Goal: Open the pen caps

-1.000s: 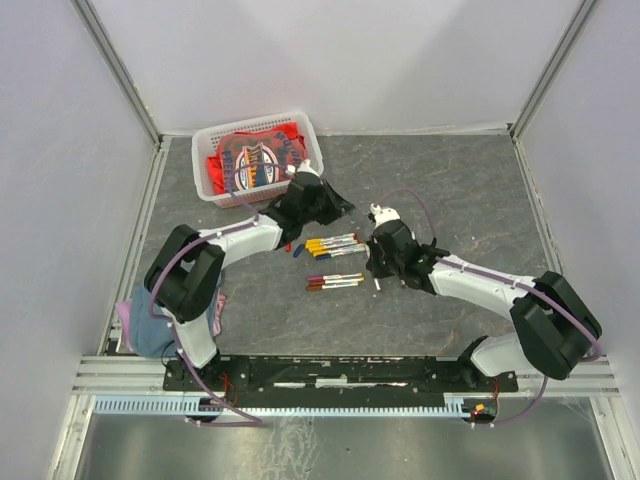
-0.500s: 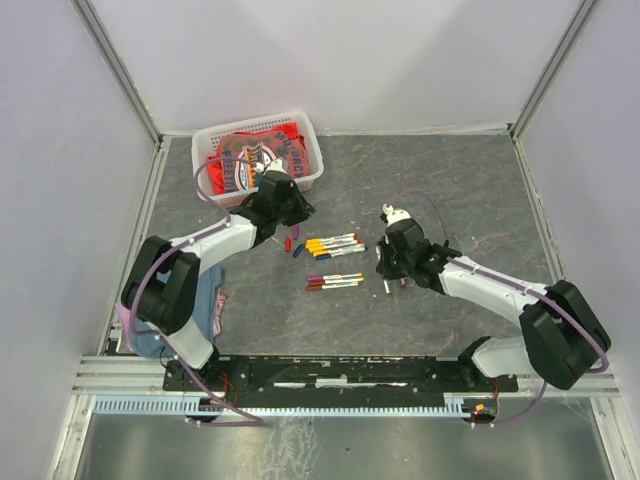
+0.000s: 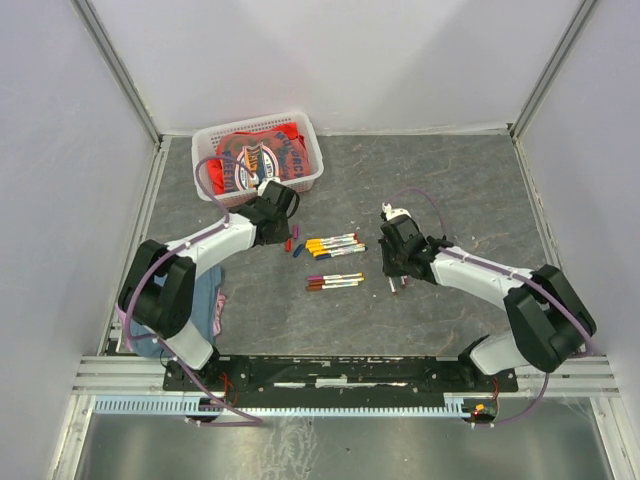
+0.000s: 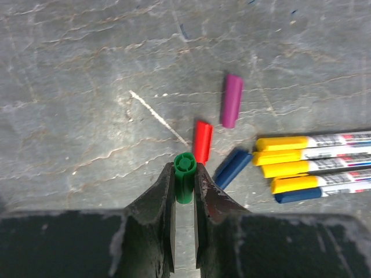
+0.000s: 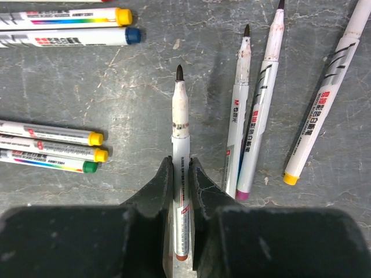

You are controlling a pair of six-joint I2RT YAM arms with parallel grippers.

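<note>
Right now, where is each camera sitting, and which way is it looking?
Top camera: high above and behind the robot, looking down at the table; the left arm and right arm both show.
Left wrist camera: on the left wrist, looking down past the left fingers, which pinch a green cap.
Right wrist camera: on the right wrist, looking down past the right fingers, with an uncapped pen between them.
Shared: the top and left wrist views both show the yellow-capped pens and the loose red cap.
</note>
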